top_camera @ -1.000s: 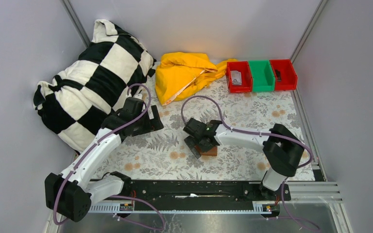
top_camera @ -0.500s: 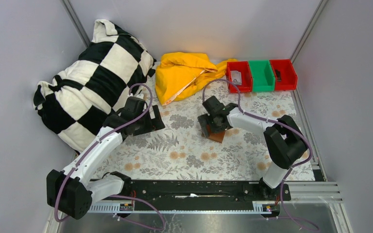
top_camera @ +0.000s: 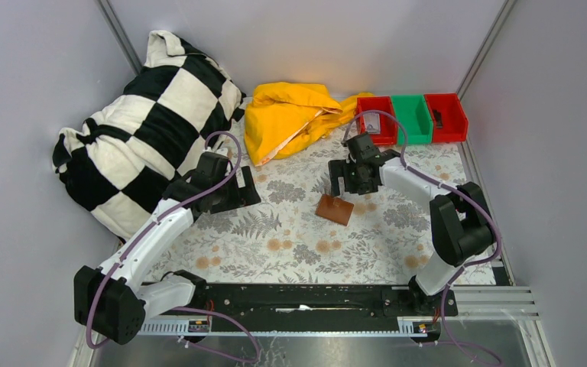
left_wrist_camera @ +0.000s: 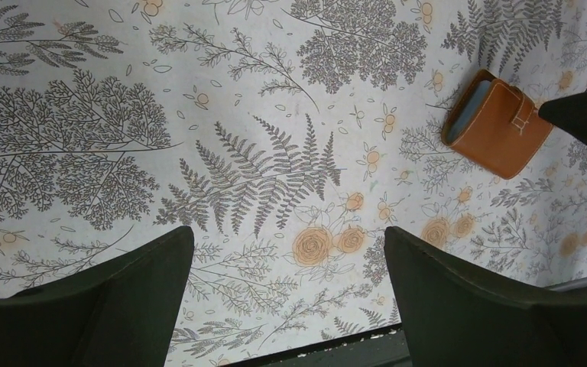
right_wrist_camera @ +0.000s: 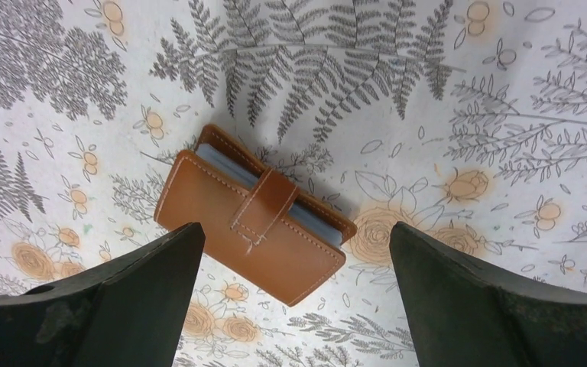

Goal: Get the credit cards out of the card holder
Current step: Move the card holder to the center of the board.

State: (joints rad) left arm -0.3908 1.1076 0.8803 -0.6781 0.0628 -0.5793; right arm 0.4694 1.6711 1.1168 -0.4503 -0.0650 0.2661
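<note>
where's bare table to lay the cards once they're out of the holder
Widest bare table: the near strip between the card holder and the base rail, and the stretch between the left hand and the holder. Crowded at the back: pillow, yellow cloth, bins.

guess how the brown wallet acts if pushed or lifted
The wallet lies flat, so it probably slides rather than rolls. Its strap looks fastened, so it likely stays shut and fairly stiff when lifted. It may drag on the tablecloth.
</note>
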